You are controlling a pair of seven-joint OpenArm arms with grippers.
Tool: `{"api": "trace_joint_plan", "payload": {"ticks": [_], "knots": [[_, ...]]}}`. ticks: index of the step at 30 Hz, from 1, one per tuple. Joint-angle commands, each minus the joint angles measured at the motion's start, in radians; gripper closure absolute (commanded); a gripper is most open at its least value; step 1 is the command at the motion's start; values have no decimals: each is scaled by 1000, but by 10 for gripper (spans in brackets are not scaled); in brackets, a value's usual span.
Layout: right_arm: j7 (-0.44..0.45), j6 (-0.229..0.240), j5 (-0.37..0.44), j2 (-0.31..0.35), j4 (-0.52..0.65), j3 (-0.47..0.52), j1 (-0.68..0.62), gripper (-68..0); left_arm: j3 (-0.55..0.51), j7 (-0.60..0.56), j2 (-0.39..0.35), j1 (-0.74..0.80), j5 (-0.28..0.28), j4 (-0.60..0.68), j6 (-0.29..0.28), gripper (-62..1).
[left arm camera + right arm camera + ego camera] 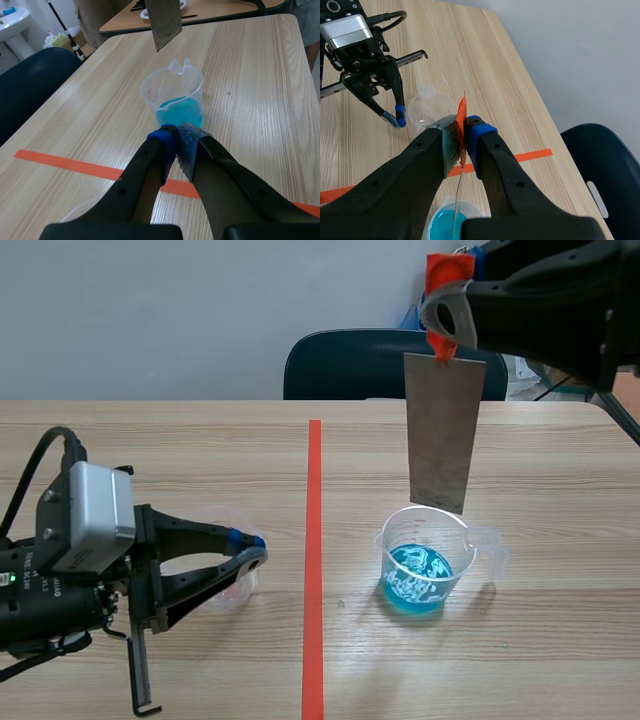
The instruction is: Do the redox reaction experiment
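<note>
Clamping the metal plate (443,430) by its orange tab (447,272), my right end effector (443,332) hangs it long axis upright, lower edge directly above the beaker (425,540) of blue liquid (418,578), near the surface's (560,470) middle.

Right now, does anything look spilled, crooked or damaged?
No spill or damage shows. Only the plate hangs a little askew from the right gripper, with its lower edge slanted just above the beaker. The blue liquid sits inside the beaker.
</note>
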Motion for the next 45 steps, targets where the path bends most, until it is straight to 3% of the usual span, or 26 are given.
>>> {"api": "trace_joint_plan", "payload": {"ticks": [1,8,21,37,45], "knots": [[10,6,14,5,8,8,14,-9,4,-13,16,-6,-15,42,-2,-17],[6,6,14,5,8,8,14,-9,32,79,81,-43,-19,50,-23,-17],[6,6,14,5,8,8,14,-9,196,179,183,-122,-53,48,-13,-17],[6,6,14,5,8,8,14,-9,249,262,246,-122,-106,40,161,-17],[6,6,14,5,8,8,14,-9,277,282,291,-122,-105,23,182,-17]]}}
